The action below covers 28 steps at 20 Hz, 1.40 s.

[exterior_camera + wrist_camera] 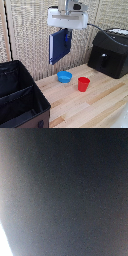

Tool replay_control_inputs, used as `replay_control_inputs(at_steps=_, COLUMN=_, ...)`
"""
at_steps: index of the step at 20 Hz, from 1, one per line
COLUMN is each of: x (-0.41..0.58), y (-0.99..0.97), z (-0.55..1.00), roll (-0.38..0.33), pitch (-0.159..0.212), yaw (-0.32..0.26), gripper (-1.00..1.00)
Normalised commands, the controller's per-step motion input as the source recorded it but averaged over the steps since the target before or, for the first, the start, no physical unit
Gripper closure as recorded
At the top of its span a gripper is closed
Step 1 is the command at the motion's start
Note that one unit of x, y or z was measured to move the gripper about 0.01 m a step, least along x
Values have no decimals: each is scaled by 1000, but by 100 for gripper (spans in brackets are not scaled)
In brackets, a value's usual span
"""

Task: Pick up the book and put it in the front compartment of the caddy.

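The dark navy book (58, 46) hangs upright in the air, well above the wooden table, with my gripper (65, 33) shut on its upper edge. It is over the light-blue bowl and behind it stands the slatted wall. The black fabric caddy (19, 95) with its inner dividers sits at the exterior view's lower left, apart from the book. The wrist view is filled by a dark blurred surface (65, 188), which looks like the book's cover right up against the lens; my fingers do not show there.
A light-blue bowl (64, 76) and a red cup (83, 84) stand on the wooden table (95, 107) in the middle. A black boxy appliance (110, 52) with a front handle sits at the exterior view's right. A slatted wall closes the back.
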Motion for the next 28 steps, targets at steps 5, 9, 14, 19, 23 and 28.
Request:
replay_control_inputs(at_steps=5, x=-3, y=695, z=356, roll=0, pitch=22, yaw=-91, gripper=100)
replay_control_inputs(at_steps=9, x=0, y=726, z=364, roll=0, pitch=13, yaw=-92, gripper=100)
replay_control_inputs(at_steps=14, x=-5, y=739, z=332, roll=-8, pitch=21, yaw=-88, gripper=100)
replay_control_inputs(at_steps=19, x=-28, y=739, z=330, roll=-14, pitch=27, yaw=-81, gripper=100)
replay_control_inputs(at_steps=23, x=-58, y=741, z=301, roll=-16, pitch=42, yaw=-71, gripper=100)
replay_control_inputs(at_steps=28, x=-67, y=734, z=286, roll=-16, pitch=51, yaw=-69, gripper=100)
